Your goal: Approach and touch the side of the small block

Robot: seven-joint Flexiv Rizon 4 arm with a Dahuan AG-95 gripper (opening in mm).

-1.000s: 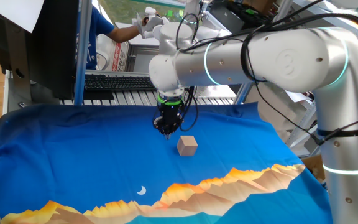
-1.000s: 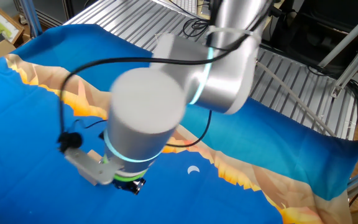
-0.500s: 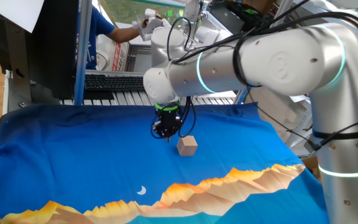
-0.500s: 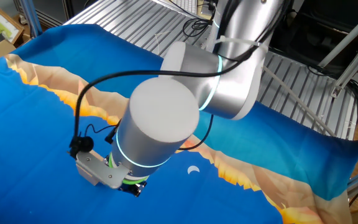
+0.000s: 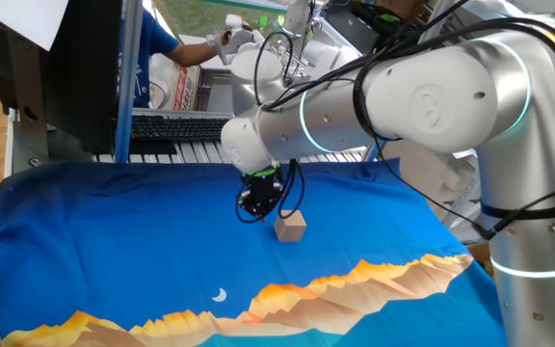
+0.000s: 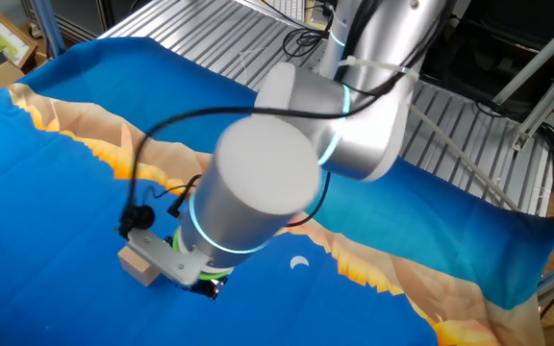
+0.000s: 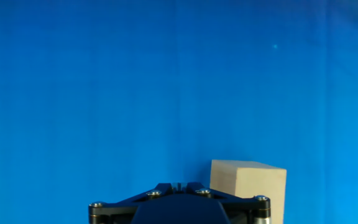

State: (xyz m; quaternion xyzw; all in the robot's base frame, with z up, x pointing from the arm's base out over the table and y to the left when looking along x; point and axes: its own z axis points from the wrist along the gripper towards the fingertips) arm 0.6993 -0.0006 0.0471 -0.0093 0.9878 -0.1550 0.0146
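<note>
Blue cloth; gripper low, just beside small block.

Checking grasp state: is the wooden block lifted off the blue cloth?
No, the wooden block sits flat on the blue cloth, with the end effector low beside it, not around it.

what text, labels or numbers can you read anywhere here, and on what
None can be read.
Small tan wooden cube: plain faces, no marking.
Blue cloth with orange mountain print: only a white crescent moon, no words.
Red-and-white box behind the table: print too blurred to read.
Silver robot arm: no legible logo.
</note>
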